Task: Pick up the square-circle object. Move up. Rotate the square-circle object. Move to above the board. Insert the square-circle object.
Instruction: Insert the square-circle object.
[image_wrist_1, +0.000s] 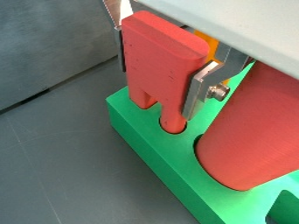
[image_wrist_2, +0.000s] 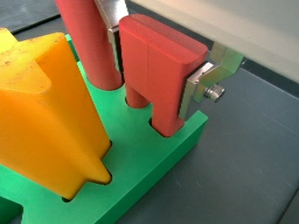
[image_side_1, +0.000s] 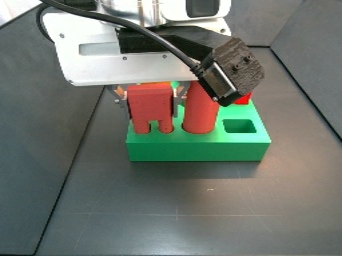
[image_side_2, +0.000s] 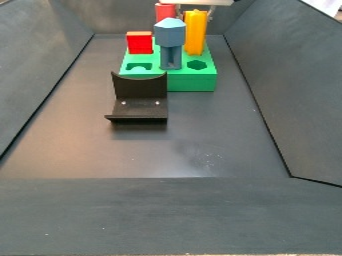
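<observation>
The square-circle object (image_wrist_1: 158, 52) is a flat red block standing upright with its two prongs pointing down. My gripper (image_wrist_1: 158, 87) is shut on it, with a silver finger (image_wrist_1: 201, 87) on each narrow side. Both wrist views show the same grip (image_wrist_2: 155, 77). The prongs reach into two small holes at a corner of the green board (image_wrist_1: 140, 131); the block's body stays above the board's top (image_wrist_2: 152, 166). In a side view the block (image_side_1: 150, 108) stands at the board's (image_side_1: 201, 148) left end under the white gripper body.
A tall red cylinder (image_wrist_1: 246, 131) stands in the board right beside the held block. A large yellow-orange piece (image_wrist_2: 47, 114) stands in the board too. A square hole (image_side_1: 241, 127) is open. The dark fixture (image_side_2: 138, 100) stands in front of the board (image_side_2: 187, 82).
</observation>
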